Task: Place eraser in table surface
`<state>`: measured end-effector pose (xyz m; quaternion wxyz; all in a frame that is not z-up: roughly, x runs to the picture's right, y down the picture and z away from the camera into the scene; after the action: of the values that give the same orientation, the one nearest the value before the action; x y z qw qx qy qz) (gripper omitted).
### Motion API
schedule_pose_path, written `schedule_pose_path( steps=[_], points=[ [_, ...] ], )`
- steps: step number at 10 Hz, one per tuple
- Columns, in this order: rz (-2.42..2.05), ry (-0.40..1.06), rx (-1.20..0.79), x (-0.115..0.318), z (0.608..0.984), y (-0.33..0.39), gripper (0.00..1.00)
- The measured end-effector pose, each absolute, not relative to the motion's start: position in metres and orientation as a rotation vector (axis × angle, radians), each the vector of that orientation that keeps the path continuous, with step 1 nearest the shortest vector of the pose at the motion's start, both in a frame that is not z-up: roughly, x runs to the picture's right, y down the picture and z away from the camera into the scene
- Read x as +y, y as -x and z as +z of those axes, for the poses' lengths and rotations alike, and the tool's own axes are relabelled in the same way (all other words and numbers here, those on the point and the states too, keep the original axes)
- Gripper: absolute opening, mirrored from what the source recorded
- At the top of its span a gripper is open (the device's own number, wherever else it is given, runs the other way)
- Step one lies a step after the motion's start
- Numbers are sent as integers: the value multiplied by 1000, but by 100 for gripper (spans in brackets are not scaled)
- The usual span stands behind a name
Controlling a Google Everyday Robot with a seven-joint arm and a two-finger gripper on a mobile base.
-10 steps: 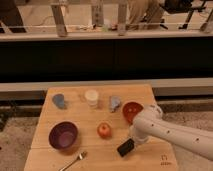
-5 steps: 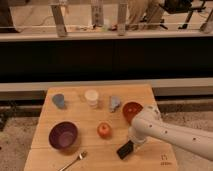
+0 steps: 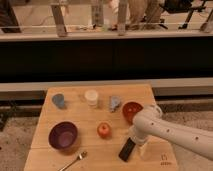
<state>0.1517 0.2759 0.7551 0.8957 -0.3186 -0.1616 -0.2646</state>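
Single cam, looking down on the table surface [image 3: 150, 92] from its front edge. White arm [image 3: 170, 131] enters from the right of my view and bends down over the right half of the tbl. Gripper [image 3: 136, 141] is low over the front-right area of the top, just fwd of the red bowl [image 3: 132, 111] and right of the apple [image 3: 104, 130].

Eraser [image 3: 126, 151] is right at the gripper: a black block lying on a diagonal, far end tucked under the gripper, near end pointing front-left. The two overlap from my angle. I can't tell whether the grip is closed on the eraser or released. I also can't tell if the block is flat on the wood or slightly off it. Either way it's over the tabletop, well inside the edges, apart from the apple and the bowl.

Other items:
- Purple bowl [image 3: 63, 135] front-left.
- Fork [image 3: 75, 160] near the front edge, just fwd-right of the purple bowl, handle angled toward the middle.
- Back row, L to R: blue-grey cup [image 3: 59, 101], white cup [image 3: 91, 97], grey-blue item [image 3: 115, 103], shape unclear.
- Small dark mark [image 3: 163, 160] near the front-right corner, right of the eraser.

Plank seams run across the top. A dark low wall [image 3: 100, 60] stands behind the tbl.
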Motion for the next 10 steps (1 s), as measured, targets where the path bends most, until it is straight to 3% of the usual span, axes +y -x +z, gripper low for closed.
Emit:
schedule_pose_path(
  steps=[10],
  points=[
    [-541,662,-351,270,750,-154,80]
  ],
)
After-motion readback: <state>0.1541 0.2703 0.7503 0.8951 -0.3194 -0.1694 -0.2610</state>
